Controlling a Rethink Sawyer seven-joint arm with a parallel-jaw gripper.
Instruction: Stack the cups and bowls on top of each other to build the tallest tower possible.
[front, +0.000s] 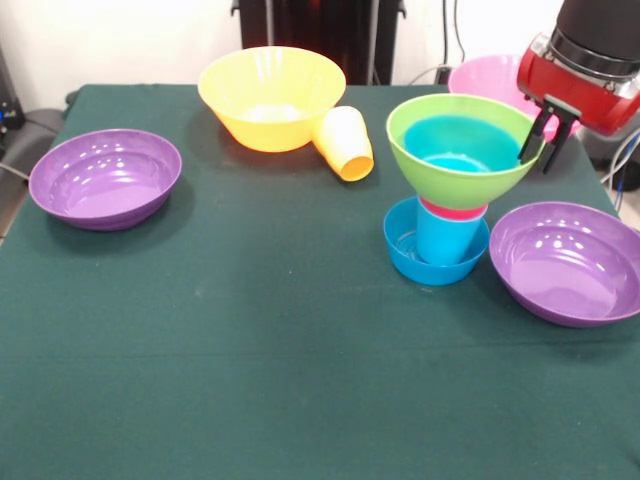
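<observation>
The tower stands right of centre: a small blue bowl (402, 252) holds an upright blue cup (447, 242), with a red cup's rim (452, 210) above it. A lime green bowl (455, 178) rests on top, with a second blue bowl (460, 140) nested inside. My gripper (540, 148) comes down from the upper right and is closed on the green bowl's rim. Its fingers straddle the green bowl's right rim, one inside and one outside. A yellow-orange cup (345, 143) lies on its side against the large orange-yellow bowl (272, 97).
One wide purple bowl (105, 178) sits at the left. The other purple bowl (567, 262) sits just right of the tower. A pink bowl (485, 78) is behind the green bowl, partly hidden by it and the arm. The green table (250, 350) stretches forward.
</observation>
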